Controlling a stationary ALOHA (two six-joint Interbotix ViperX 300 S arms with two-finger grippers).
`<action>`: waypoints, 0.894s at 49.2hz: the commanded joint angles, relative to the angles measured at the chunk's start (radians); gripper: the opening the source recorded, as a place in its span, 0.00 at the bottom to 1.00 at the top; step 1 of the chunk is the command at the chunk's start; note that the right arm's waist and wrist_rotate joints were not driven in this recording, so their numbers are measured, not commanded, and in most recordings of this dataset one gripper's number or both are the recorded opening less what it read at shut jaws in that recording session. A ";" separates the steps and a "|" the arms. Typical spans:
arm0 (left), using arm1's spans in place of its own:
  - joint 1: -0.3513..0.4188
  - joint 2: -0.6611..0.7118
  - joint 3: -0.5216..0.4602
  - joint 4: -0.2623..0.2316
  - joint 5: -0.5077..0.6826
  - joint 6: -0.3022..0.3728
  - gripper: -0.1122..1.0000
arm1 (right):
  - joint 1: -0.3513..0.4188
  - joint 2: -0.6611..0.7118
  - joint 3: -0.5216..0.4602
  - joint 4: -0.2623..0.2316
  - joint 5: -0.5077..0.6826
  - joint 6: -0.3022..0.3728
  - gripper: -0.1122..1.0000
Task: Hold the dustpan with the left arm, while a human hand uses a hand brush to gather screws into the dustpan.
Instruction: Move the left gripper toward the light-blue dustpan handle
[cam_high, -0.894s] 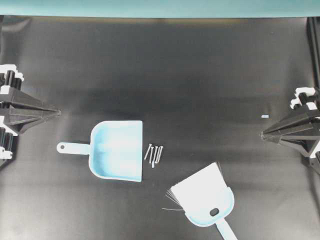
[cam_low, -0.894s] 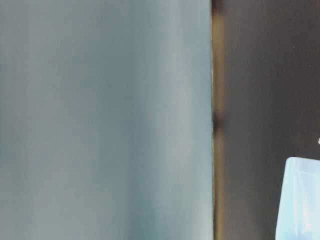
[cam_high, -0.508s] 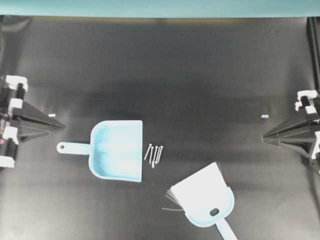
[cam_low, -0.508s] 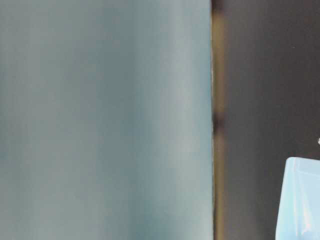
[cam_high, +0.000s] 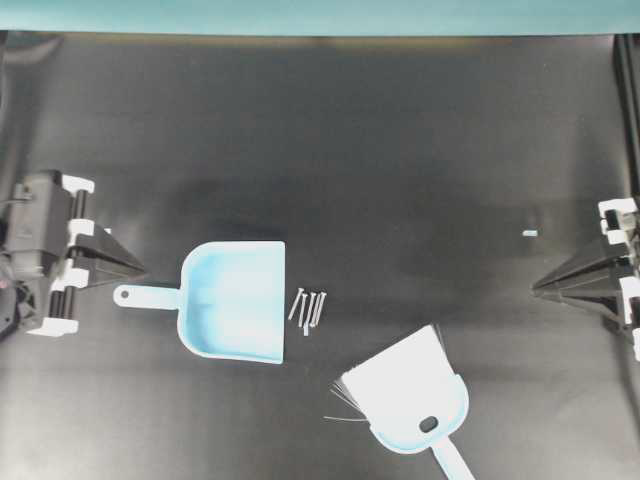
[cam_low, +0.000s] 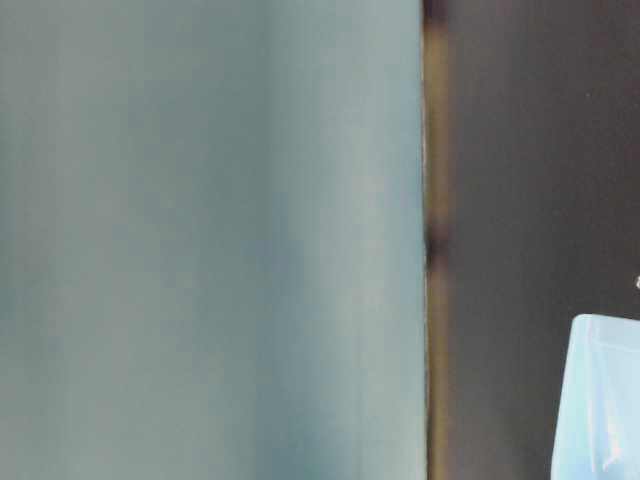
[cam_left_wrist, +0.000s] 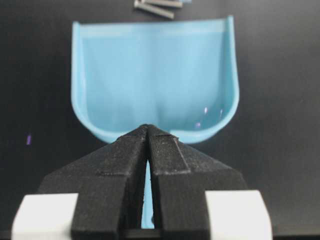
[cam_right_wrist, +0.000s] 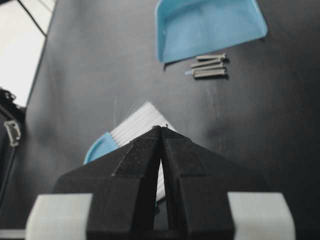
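The light blue dustpan (cam_high: 232, 300) lies flat on the black table, mouth to the right and handle (cam_high: 145, 295) to the left. Several grey screws (cam_high: 308, 308) lie just off its mouth. The hand brush (cam_high: 405, 388) rests at the lower right, bristles up-left. My left gripper (cam_high: 140, 270) is shut with nothing in it, its tip close by the handle. In the left wrist view the left gripper (cam_left_wrist: 148, 127) points at the dustpan (cam_left_wrist: 155, 80), with the handle showing beneath the fingers. My right gripper (cam_high: 537, 288) is shut at the right edge. The human hand is out of view.
A tiny pale blue fleck (cam_high: 530, 232) lies near the right arm. A teal wall (cam_low: 200, 240) fills most of the table-level view, with a corner of the dustpan (cam_low: 605, 400) at its lower right. The right wrist view shows the brush (cam_right_wrist: 135, 125), screws (cam_right_wrist: 210, 66) and dustpan (cam_right_wrist: 210, 25).
My left gripper has moved well down, towards the dustpan handle. The right gripper has drawn back slightly to the right. Dustpan, screws and brush have not moved.
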 joint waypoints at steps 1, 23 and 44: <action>0.003 0.046 -0.021 0.003 -0.003 -0.009 0.10 | 0.000 -0.034 0.020 -0.003 -0.020 0.000 0.10; 0.011 0.272 -0.015 0.003 -0.104 -0.020 0.89 | 0.000 -0.285 0.114 -0.003 0.100 0.000 0.10; 0.009 0.446 0.017 0.003 -0.261 -0.011 0.89 | 0.000 -0.318 0.123 -0.003 0.115 0.000 0.10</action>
